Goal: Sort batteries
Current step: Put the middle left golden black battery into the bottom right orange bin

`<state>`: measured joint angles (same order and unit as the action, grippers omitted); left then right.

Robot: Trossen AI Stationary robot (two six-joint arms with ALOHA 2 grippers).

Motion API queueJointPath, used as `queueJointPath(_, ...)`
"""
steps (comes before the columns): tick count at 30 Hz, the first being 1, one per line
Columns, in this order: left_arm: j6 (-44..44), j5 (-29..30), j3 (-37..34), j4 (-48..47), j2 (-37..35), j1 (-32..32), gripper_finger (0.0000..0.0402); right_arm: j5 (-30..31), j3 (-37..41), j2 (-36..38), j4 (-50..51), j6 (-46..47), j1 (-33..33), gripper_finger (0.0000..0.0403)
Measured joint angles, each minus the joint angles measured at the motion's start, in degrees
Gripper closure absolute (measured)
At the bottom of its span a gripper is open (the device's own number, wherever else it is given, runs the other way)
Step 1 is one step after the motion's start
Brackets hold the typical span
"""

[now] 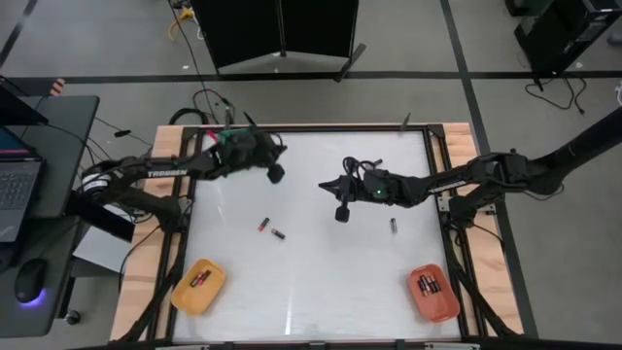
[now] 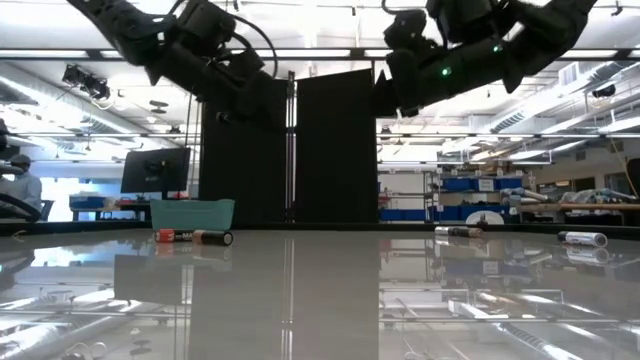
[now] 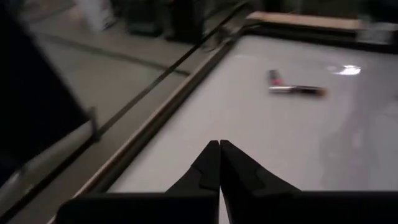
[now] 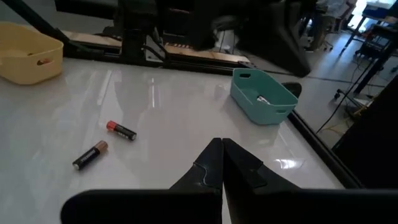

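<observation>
Both tools empty and pinched fully closed, lifted off the counter [image 1: 311,282]. Left tool [image 1: 276,174] hangs at approx 11 o'clock from counter centre, near the green tray [image 4: 261,94], which sits at the far edge w/ at least one small item inside. Right tool [image 1: 342,212] hovers just right of centre. Loose batteries left to sort: a pair [image 1: 270,229] close together but not touching, at approx 8 o'clock from centre and in front of the left tool, plus two batteries on the right, one at 3 o'clock and one farther back by the right arm. Yellow tray [image 1: 198,285] at 7 o'clock and orange tray [image 1: 433,293] at 5 o'clock each hold a few batteries already, so the sort looks mostly done, four to go. Risks, as I judge it: w/ fingers closed, either tool dropping straight onto a battery would just nudge it, and these cylinders roll easily on the glossy counter, maybe toward the edge. The pair lies close enough that a grab at one could knock the other. Both arms going for the pair at once could clash. Battery types are too small to read here, so the wrong tray is possible.
</observation>
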<state>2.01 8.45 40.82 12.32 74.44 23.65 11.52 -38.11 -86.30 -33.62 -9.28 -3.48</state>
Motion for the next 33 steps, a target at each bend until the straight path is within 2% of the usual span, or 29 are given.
queueJointPath(5,4.0,-2.4,-5.4,10.3,0.1,-5.1,0.0391,2.7,0.0,1.3,1.0,0.1,3.7,0.0391)
queueJointPath(10,5.2,-4.8,-7.8,18.5,0.1,-8.7,0.0391,5.2,0.0,1.4,1.1,1.1,6.9,0.0389)
queueJointPath(18,2.3,-4.8,-8.1,15.6,0.1,-10.0,0.0391,8.4,0.0,1.4,1.2,1.6,9.3,0.0390)
queueJointPath(26,3.6,-9.2,-8.1,9.8,0.1,-11.8,0.0391,8.4,0.0,1.4,1.3,2.3,9.4,0.0387)
queueJointPath(33,3.6,-9.2,-8.1,6.8,0.1,-15.3,0.0391,8.4,0.0,1.4,1.9,6.3,9.9,0.0373)
